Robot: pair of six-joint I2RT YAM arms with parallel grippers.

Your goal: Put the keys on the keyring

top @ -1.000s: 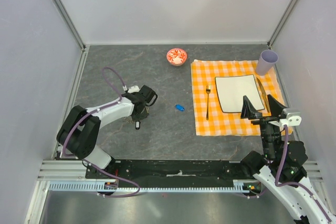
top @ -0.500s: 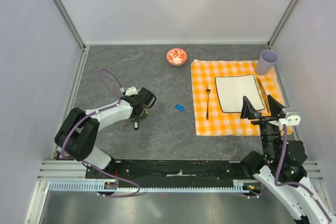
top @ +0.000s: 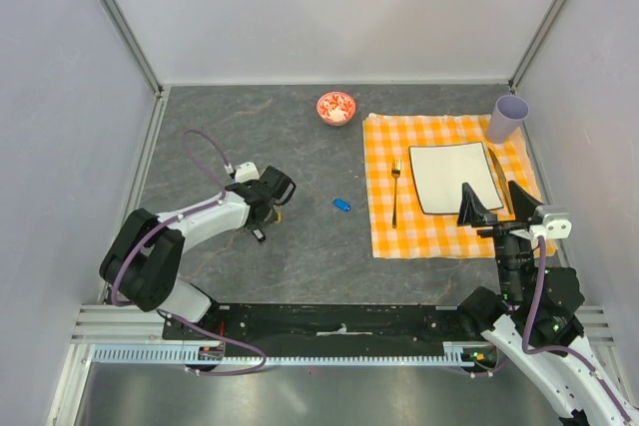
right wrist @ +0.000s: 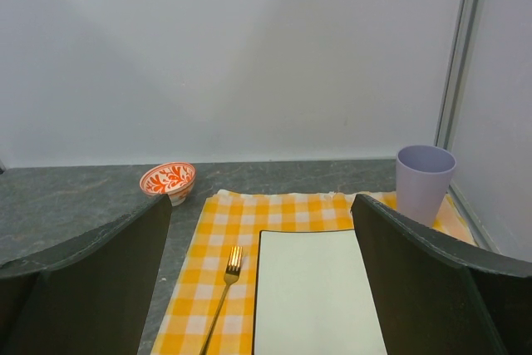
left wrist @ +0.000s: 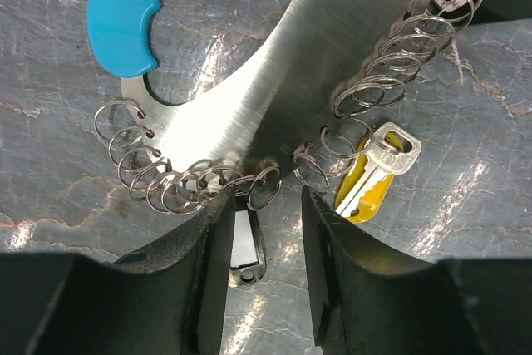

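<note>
In the left wrist view the keyring (left wrist: pixel 249 97) is a shiny curved metal piece with a light-blue strip (left wrist: pixel 125 14) and several small wire rings (left wrist: pixel 179 189) along its edge. It lies flat on the table. My left gripper (left wrist: pixel 266 205) is open just over its lower edge, holding nothing. A black-headed key (left wrist: pixel 243 247) lies between the jaws by the left finger. A yellow-headed key (left wrist: pixel 366 193) and a silver key (left wrist: pixel 391 151) lie to the right. A dark blue key (top: pixel 340 205) lies alone mid-table. My right gripper (top: pixel 494 209) is open and empty above the cloth.
An orange checked cloth (top: pixel 384 236) at the right carries a white rectangular plate (top: pixel 449 179) and a fork (top: pixel 396 192). A lilac cup (top: pixel 507 118) stands at its far corner. A red-and-white bowl (top: pixel 336 107) sits at the back. Grey walls enclose the table.
My left arm has shifted slightly to the left over the keyring. The right arm and the loose blue key have not moved.
</note>
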